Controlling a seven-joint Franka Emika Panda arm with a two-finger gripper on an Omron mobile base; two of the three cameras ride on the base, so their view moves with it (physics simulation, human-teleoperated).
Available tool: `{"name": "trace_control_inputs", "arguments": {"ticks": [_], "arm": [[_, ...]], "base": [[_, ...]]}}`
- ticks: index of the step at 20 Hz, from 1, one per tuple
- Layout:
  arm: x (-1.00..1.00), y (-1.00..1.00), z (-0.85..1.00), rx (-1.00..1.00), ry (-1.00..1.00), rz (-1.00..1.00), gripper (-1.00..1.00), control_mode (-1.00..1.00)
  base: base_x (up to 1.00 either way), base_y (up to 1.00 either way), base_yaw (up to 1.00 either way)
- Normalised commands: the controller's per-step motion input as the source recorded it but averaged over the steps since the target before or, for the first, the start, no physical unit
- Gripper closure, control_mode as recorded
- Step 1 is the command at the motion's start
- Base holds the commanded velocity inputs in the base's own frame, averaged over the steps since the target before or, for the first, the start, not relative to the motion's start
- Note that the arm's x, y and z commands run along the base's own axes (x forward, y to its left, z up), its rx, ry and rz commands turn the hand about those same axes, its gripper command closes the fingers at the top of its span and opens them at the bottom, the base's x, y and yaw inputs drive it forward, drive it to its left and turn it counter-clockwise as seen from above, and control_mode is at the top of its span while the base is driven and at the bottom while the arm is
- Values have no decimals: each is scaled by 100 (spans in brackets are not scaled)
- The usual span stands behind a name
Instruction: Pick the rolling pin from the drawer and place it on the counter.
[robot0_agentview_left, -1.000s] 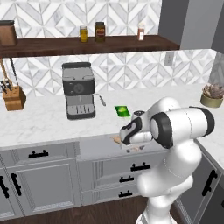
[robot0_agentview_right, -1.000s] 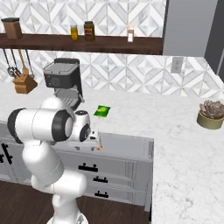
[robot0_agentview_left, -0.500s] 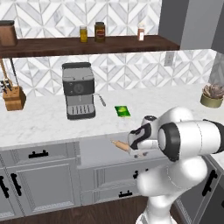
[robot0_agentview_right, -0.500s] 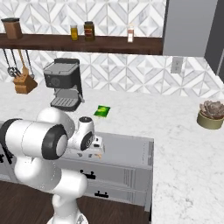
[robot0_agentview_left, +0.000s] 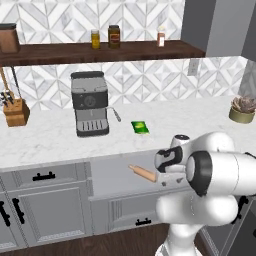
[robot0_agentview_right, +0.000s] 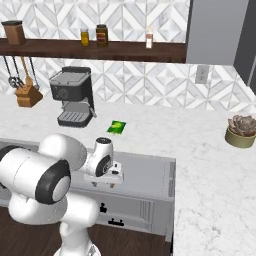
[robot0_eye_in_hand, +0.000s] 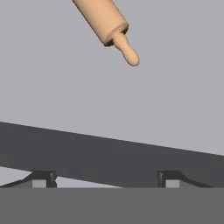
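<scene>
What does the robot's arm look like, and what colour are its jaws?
The arm is glossy white, made of fat rounded segments with dark grey rings at the joints. The hand is a white block. The gripper ends in two small dark grey fingertips. No cables or markings show.

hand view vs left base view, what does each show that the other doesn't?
Hand view alone: the gripper's two dark fingertips, set apart, with nothing between them. Left base view alone: the counter with the coffee machine, green packet, knife block and potted succulent, plus the wall shelf with jars. Both: the rolling pin lying in the open drawer.
</scene>
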Motion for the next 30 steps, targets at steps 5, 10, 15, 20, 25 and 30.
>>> {"name": "trace_control_inputs", "arguments": {"ticks": [5,10,15,20,25,30], "arm": [[-52,-1,22,3,-4,1,-100,-100],[25,1,73,13,-8,11,-100,-100],[61,29,-36,1,0,34,-100,-100],[60,30,-62,0,-5,32,-100,-100],[38,0,-2,1,-7,10,-100,-100],[2,1,-13,0,2,0,-100,-100]], "base": [[0,0,0],[0,0,0],[0,0,0],[0,0,0],[0,0,0],[0,0,0]]}}
